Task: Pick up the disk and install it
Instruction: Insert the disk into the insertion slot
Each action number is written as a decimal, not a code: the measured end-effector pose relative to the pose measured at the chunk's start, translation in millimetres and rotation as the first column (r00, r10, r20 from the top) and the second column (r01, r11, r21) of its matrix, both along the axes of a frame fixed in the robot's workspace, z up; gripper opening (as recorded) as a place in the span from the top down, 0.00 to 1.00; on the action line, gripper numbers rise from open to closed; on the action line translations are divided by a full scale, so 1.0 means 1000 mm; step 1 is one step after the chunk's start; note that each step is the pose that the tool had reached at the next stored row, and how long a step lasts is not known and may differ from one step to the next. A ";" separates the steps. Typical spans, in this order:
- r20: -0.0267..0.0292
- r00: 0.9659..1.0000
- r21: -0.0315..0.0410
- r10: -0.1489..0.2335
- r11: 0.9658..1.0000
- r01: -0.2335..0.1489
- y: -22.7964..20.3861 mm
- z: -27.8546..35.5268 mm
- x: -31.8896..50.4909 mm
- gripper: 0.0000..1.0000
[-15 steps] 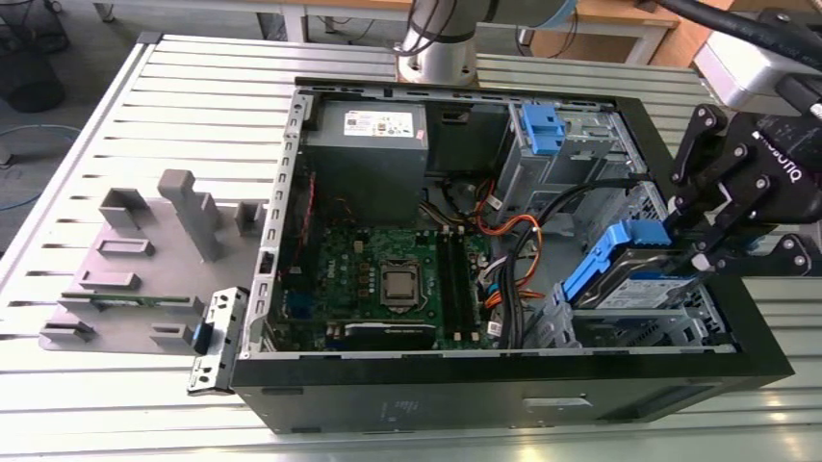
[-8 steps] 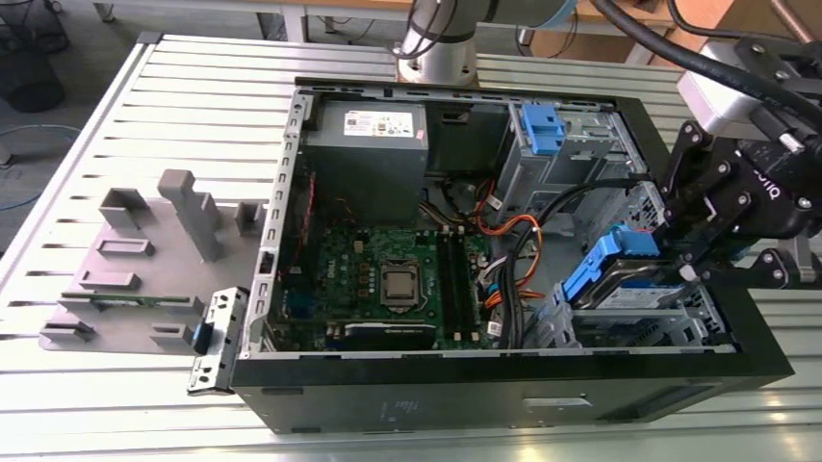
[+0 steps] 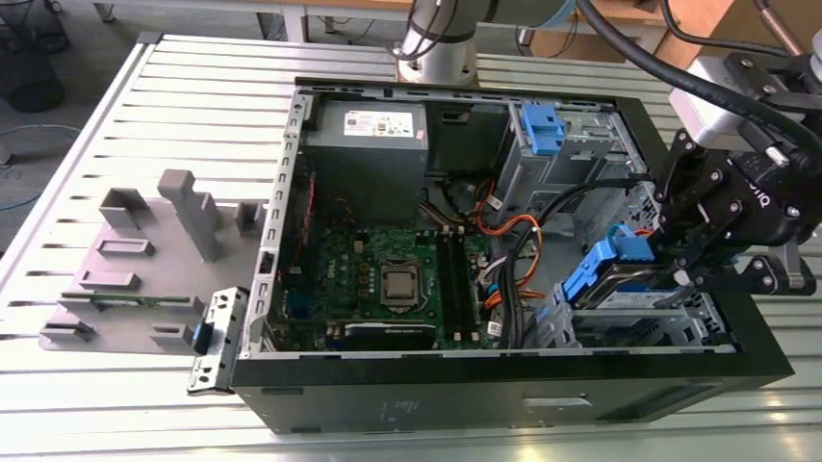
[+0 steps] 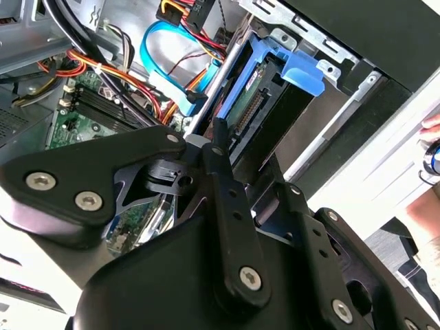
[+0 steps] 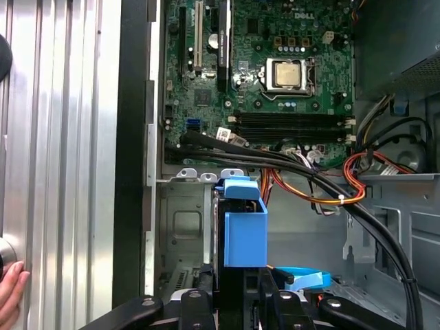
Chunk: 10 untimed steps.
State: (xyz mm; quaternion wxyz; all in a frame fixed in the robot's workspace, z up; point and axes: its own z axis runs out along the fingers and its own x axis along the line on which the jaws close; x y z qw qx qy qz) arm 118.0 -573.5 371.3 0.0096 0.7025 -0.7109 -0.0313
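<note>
Disk (image 5: 244,237) is already picked up, clamped between the closed-in fingers of the gripper (image 5: 242,282) and held tilted over the lower drive bay (image 3: 675,322), with seating judged not yet done.

Disk (image 3: 632,292) in the case (image 3: 514,390) — motherboard (image 3: 385,279) toward the exterior view's left

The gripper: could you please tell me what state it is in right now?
Gripper: part open, holding the disk.

Disk (image 3: 619,289) silver, blue-edged; motherboard (image 3: 385,279) green; case (image 3: 514,395) black; fixture (image 3: 129,279) grey.
</note>
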 end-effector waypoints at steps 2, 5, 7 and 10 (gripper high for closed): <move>0.000 1.000 0.000 0.000 1.000 0.000 0.0000 -0.0011 0.0000 0.65; 0.000 1.000 0.000 0.000 1.000 0.000 0.0000 -0.0049 0.0000 0.65; 0.000 1.000 0.000 0.000 1.000 0.000 0.0000 -0.0074 0.0000 0.65; 0.000 1.000 0.000 0.000 1.000 0.000 0.0000 -0.0128 0.0000 0.65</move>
